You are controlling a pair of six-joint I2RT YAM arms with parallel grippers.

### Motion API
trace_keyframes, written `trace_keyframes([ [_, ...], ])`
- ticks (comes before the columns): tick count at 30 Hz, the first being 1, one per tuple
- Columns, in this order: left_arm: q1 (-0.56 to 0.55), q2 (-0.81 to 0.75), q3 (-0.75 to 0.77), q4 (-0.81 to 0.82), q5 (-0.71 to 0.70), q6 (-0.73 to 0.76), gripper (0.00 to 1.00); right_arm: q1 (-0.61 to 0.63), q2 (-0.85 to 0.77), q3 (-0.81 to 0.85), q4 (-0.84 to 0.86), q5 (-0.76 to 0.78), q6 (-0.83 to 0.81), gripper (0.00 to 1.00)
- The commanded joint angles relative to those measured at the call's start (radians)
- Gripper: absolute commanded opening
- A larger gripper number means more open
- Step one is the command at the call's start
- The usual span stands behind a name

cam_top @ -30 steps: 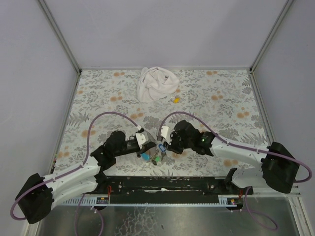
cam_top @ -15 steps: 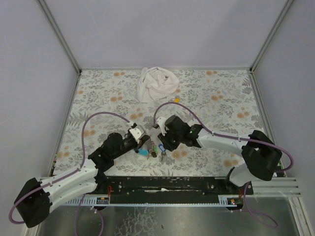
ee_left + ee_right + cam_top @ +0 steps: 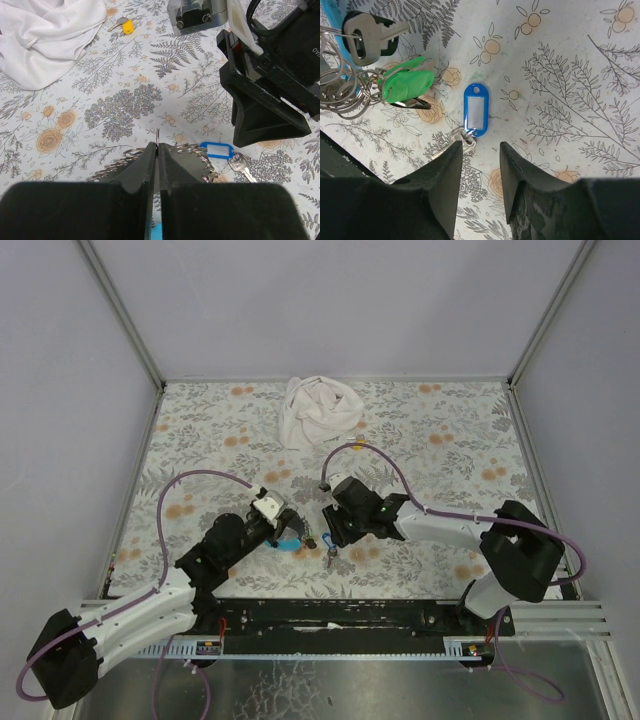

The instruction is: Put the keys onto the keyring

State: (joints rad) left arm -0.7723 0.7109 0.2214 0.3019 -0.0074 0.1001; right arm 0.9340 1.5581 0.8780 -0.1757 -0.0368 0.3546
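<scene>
Top view: both arms reach in to meet at 6 o'clock on the floral-print table (image 3: 450, 440), their heads nearly nose to nose.

Left gripper (image 3: 156, 150): black fingers pressed flat together. A thin upright metal wire stands out of the seam, so it is clamped on the keyring of thin looped metal rings (image 3: 340, 85). The rings fan out to 9 and 3 o'clock of the tips. A sliver of bright blue shows under the fingers at 6 o'clock in the left wrist view; what it is I cannot tell.

Silver keys with bright green plastic caps (image 3: 405, 82) hang off that ring bundle, in the air above the table at its 3 o'clock. A grey-headed metal key (image 3: 365, 40) sits at the bundle's 12 o'clock.

Right gripper (image 3: 481, 147): fingers apart, gripping nothing. A blue oval plastic tag with a white label window (image 3: 476, 110) lies flat at 12 o'clock of the tips, apart from the green caps. Its small split ring rests just beside the left-hand finger in the right wrist view. A plain silver key (image 3: 241, 166) trails from that ring.

Crumpled white cloth (image 3: 315, 412) at the table's 12 o'clock, with a small yellow-capped key (image 3: 127, 25) at its 4 o'clock, well apart from the grippers.
</scene>
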Motion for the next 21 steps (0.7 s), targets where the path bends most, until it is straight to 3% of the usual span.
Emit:
trace_keyframes([
  [1,0.004,-0.007,-0.004,0.092,-0.030,-0.016,0.00,0.021,0.013,0.038,0.015,0.044,0.124,0.43],
  [12,0.004,-0.003,-0.005,0.098,-0.025,-0.015,0.00,0.088,0.085,0.082,-0.032,0.142,0.187,0.39],
  [21,0.003,0.007,-0.005,0.104,-0.014,-0.015,0.00,0.103,0.132,0.110,-0.049,0.147,0.178,0.29],
])
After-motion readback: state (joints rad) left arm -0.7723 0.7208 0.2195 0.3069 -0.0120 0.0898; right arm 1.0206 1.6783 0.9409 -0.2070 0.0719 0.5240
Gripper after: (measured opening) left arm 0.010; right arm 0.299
